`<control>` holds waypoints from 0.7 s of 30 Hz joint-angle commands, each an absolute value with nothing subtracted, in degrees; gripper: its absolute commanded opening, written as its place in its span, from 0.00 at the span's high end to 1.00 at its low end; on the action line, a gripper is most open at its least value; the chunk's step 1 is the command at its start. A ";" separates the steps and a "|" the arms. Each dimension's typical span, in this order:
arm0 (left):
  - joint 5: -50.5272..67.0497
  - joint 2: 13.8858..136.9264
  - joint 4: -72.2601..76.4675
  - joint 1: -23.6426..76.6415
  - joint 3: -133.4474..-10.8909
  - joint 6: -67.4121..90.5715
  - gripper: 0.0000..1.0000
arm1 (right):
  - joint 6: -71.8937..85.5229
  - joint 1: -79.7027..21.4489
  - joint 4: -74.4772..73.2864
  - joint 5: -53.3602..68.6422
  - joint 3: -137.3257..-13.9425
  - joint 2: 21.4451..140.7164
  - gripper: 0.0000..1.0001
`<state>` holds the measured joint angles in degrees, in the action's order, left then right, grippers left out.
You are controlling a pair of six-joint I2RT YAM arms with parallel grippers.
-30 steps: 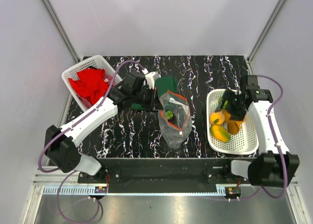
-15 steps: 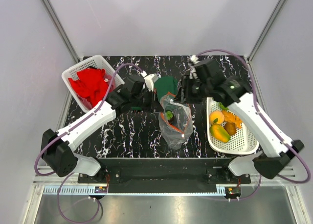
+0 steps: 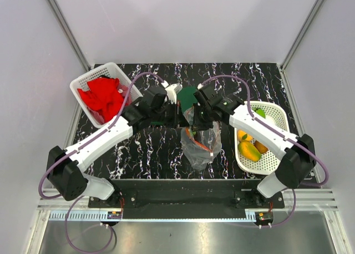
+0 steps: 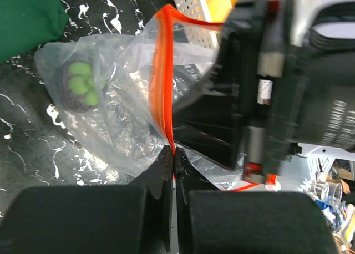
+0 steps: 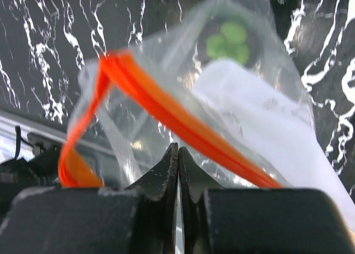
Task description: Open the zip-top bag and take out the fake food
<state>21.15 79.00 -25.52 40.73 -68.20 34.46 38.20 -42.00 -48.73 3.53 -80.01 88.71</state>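
The clear zip-top bag (image 3: 203, 150) lies mid-table, its orange-red zip strip (image 4: 160, 71) parted into a loop. My left gripper (image 4: 173, 152) is shut on one side of that strip. Facing it, my right gripper (image 5: 178, 148) is shut on the opposite lip, just under the strip (image 5: 166, 107). From above, the left gripper (image 3: 178, 120) and right gripper (image 3: 198, 121) meet at the bag's far end. Inside the bag sits a dark purple-brown round fake food piece with green leaves (image 4: 80, 86), also visible in the right wrist view (image 5: 227, 37). Other fake food (image 3: 249, 150) lies in the right basket.
A white basket (image 3: 280, 154) on the right holds the yellow-orange, peach and green pieces. At the back left, a second white basket (image 3: 83, 82) contains a red cloth (image 3: 102, 94). A dark green cloth (image 3: 188, 94) lies flat just behind the bag.
My right arm swung from the right basket across to the bag's mouth and its jaws closed on the lip. My left gripper kept its hold and shifted slightly right.
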 commanded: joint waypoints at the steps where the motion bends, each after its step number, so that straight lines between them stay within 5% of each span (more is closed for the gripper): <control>1: 21.00 77.69 -21.27 41.66 -68.20 35.95 1.00 | 37.27 -42.19 -41.76 0.88 -78.67 91.14 0.92; 7: 21.01 77.52 -20.30 41.92 -68.03 36.47 1.00 | 36.12 -42.10 -37.28 -1.32 -75.16 93.43 0.92; 10: 19.43 75.77 -20.39 40.88 -67.15 35.68 0.78 | 35.25 -42.19 -34.12 -1.67 -71.91 92.20 0.92; 11: 18.99 74.98 -20.22 40.26 -66.54 35.77 0.64 | 34.72 -42.10 -33.49 -1.58 -71.29 91.85 0.92; 14: 16.18 70.68 -19.34 36.31 -62.68 36.73 0.51 | 33.67 -42.10 -31.90 -0.44 -69.79 92.28 0.91; 21: 18.00 74.95 -14.43 26.02 -55.90 39.29 0.59 | 31.38 -41.92 -31.90 -0.18 -69.52 93.08 0.83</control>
<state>17.34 70.17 -20.58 28.88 -57.76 37.74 33.67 -42.00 -34.59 0.64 -69.34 93.08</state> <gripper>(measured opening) 0.438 0.148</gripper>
